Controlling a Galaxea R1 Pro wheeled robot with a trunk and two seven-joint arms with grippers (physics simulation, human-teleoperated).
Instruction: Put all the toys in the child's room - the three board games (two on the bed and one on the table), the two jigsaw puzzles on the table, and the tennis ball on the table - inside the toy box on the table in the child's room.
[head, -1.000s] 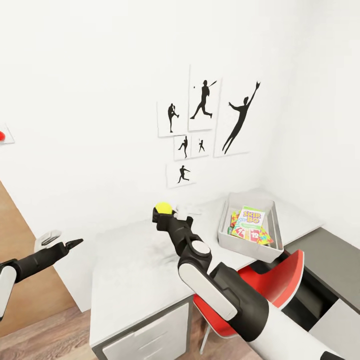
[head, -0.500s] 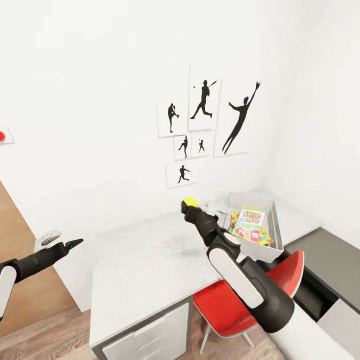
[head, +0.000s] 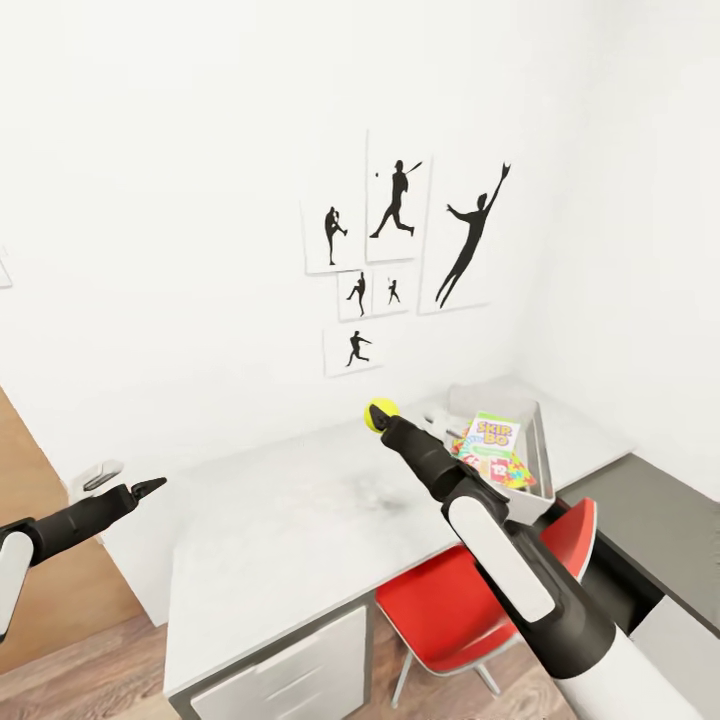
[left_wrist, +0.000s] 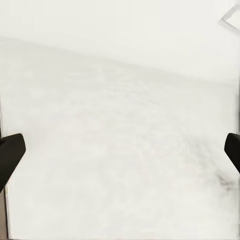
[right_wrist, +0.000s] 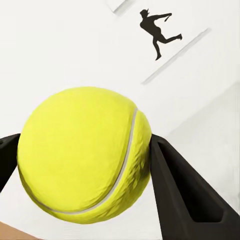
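Observation:
My right gripper (head: 385, 420) is shut on the yellow-green tennis ball (head: 379, 409) and holds it in the air above the pale table (head: 290, 520), just left of the light grey toy box (head: 538, 452). A yellow-green lettered board game (head: 493, 434) lies in the box on top of a multicoloured jigsaw puzzle (head: 507, 470). Up close, the tennis ball (right_wrist: 85, 165) sits between dark fingers (right_wrist: 187, 197). My left gripper (head: 124, 483) hangs open off the table's left end with nothing in it. Its wrist view has the left gripper (left_wrist: 120, 155) spread wide over a pale surface.
A red chair (head: 455, 605) is tucked under the table below my right arm. The lower dark-grey cabinet top (head: 660, 515) joins the table at the right. Black athlete posters (head: 400, 235) hang on the white wall behind. Wood floor (head: 70, 670) lies at lower left.
My right arm has carried the tennis ball rightward across the table to beside the toy box. The head camera has shifted slightly. The left arm has stayed still.

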